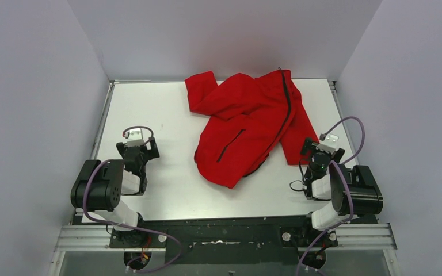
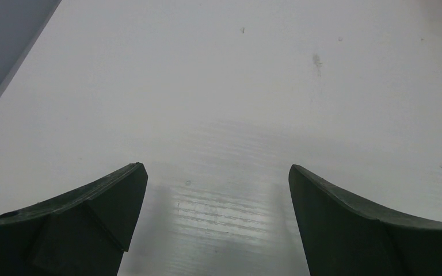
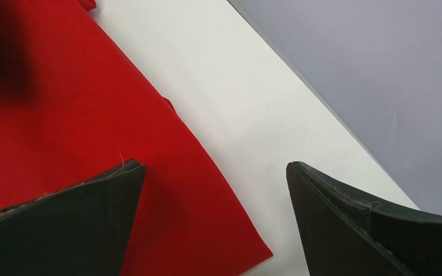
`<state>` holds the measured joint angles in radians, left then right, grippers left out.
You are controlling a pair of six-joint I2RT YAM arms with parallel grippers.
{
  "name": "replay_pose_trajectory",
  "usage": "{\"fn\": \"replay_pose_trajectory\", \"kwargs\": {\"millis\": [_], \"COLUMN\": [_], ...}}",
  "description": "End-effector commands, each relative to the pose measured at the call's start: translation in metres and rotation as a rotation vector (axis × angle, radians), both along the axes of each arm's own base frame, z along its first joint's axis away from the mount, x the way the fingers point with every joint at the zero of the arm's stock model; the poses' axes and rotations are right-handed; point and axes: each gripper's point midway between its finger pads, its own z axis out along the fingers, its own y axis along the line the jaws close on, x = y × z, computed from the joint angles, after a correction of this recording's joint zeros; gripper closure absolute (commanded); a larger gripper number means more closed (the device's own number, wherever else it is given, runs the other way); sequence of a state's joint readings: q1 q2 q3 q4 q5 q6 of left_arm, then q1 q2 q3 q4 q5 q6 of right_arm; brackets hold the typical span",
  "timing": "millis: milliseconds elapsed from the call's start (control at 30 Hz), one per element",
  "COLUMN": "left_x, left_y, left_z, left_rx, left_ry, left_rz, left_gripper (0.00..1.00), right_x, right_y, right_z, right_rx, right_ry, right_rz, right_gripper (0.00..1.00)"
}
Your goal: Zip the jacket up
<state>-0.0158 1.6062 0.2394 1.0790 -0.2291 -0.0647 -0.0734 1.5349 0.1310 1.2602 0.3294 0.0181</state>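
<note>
The left pincer [image 2: 216,172] stands wide open above the bare white desk [image 2: 236,86], with nothing between its dark fingers [image 2: 92,218]. The right pincer [image 3: 216,167] is open too and holds nothing. One finger hangs over a flat red edge of cloth, the other over bare desk. That cloth is the bright red soft jacket [image 1: 247,123], crumpled just ahead and left of the right pincer and well right of the left one. Its dark slanted pocket zip [image 1: 230,145] lies nearer. The dark front zipper [image 1: 288,106] runs on towards the far wall.

The soft red jacket [image 1: 247,123] lies on the flat white table [image 1: 167,190], just left of the right gripper [image 1: 315,145], well apart from the left gripper [image 1: 143,147].
</note>
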Motion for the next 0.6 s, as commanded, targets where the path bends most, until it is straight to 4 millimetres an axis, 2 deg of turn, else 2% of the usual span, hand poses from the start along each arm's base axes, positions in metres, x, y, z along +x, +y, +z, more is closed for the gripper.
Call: {"fn": "replay_pose_trajectory", "kwargs": {"millis": [0,567], "left_x": [0.0180,0.0154], "left_y": [-0.0055,-0.0044], "left_z": [0.0369,0.0401], "left_rx": [-0.038,-0.032], "left_ry": [-0.162,-0.178], "left_rz": [-0.029,-0.026], "left_gripper": [0.03,0.03], "right_x": [0.0308,0.0353], "right_y": [0.0013,0.0014], "right_z": [0.0239,0.0212], "right_rx": [0.035,0.055], "right_ry": [-0.075,-0.060], "right_rz": [0.038,0.066], "right_gripper": [0.00,0.00]}}
